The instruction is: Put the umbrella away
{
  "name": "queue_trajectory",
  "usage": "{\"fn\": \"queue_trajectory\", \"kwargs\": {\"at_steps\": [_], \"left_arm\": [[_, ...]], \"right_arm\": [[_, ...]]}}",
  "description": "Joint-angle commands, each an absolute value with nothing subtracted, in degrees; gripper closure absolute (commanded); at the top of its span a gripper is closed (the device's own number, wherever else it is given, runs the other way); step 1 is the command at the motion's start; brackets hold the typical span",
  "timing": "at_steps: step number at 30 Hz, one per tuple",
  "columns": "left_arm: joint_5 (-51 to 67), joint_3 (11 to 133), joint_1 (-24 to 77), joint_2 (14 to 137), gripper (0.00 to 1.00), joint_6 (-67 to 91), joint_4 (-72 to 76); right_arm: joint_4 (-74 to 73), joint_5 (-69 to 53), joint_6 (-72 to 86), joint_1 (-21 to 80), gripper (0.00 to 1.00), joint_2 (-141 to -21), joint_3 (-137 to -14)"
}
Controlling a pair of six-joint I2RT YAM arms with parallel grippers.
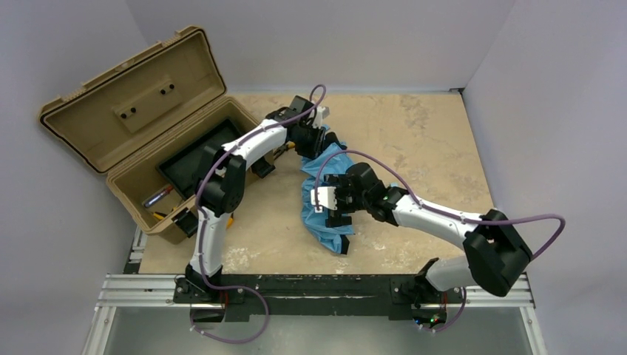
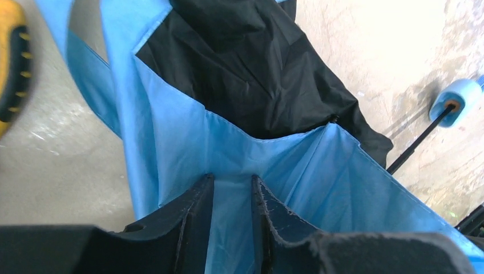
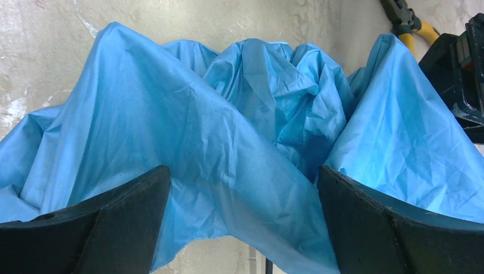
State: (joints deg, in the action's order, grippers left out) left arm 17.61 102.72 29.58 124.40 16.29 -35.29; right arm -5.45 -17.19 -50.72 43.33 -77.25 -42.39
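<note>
The umbrella (image 1: 325, 194) lies crumpled on the table's middle, sky-blue fabric outward. In the left wrist view its fabric (image 2: 188, 142) shows a black inner side, and the thin black shaft ends in a small blue handle (image 2: 463, 98) at the right. My left gripper (image 1: 312, 142) is at the umbrella's far end; its jaws (image 2: 233, 180) are nearly closed with a fold of blue fabric between them, not yet pinched. My right gripper (image 1: 330, 207) sits over the umbrella's middle. Its jaws (image 3: 244, 171) are wide open, astride a ridge of the fabric (image 3: 228, 114).
An open tan toolbox (image 1: 133, 133) stands at the left, lid up, with a black tray and small tools inside. A yellow-handled tool (image 3: 408, 25) lies on the table near the box; it also shows in the left wrist view (image 2: 11, 63). White walls surround the table.
</note>
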Motion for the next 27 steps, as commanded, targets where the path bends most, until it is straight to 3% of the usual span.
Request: {"fn": "queue_trajectory", "kwargs": {"at_steps": [1,14,16,18,22,27], "left_arm": [[19.40,99.86,30.64,123.49,0.72,15.88,-36.89],[22.65,92.96,31.80,122.74,0.77,17.14,-40.96],[23.62,91.77,32.52,122.71,0.78,17.14,-41.24],[24.68,89.56,33.30,122.56,0.79,17.28,-40.91],[26.49,85.89,35.17,121.90,0.80,17.83,-39.76],[27.90,81.53,37.46,120.64,0.80,19.14,-37.43]], "right_arm": [[-3.33,-17.55,-52.77,43.07,0.03,-80.52,-43.86],[1.70,-10.22,-59.09,43.79,0.08,-89.41,-44.67],[5.44,-7.51,-58.36,43.85,0.14,-90.03,-43.91],[11.05,-3.93,-55.62,43.86,0.26,-90.39,-43.48],[19.58,2.46,-48.99,43.84,0.67,-91.01,-44.87],[18.80,3.22,-46.23,43.85,0.69,-92.13,-47.59]]}}
